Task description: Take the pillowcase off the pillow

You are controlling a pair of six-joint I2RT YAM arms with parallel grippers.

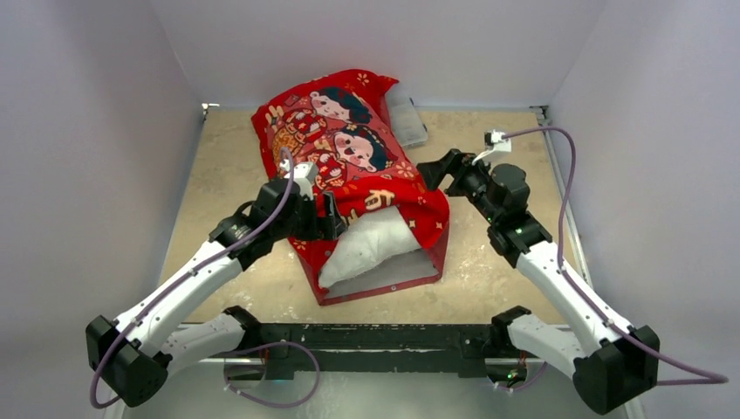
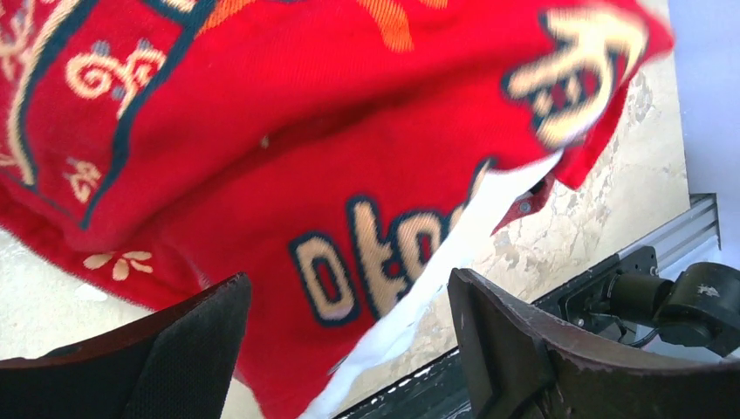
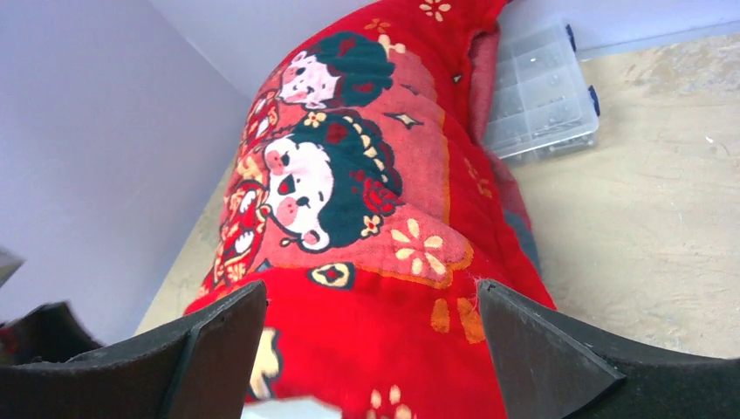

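- Red printed cloth, the pillowcase [image 1: 349,148], lies on the tan table [image 1: 497,262] with its open mouth turned toward the arm bases.
- A plump white pillow [image 1: 371,244] bulges out of that mouth. The rest of it is covered by the pillowcase.
- At the pillowcase's left edge, just beside the mouth, sits the left gripper [image 1: 336,218]. Its jaws are spread wide and hold nothing. In its wrist view the dark fingers [image 2: 515,349] frame red cloth with gold characters and a strip of white pillow. Whether the tips touch the cloth cannot be told.
- At the pillowcase's right edge sits the right gripper [image 1: 429,173], also spread wide and holding nothing. Its wrist view looks along the printed cartoon children.
- Behind the pillowcase lies a clear plastic compartment box [image 1: 406,118], one end hidden by the far corner of the cloth.
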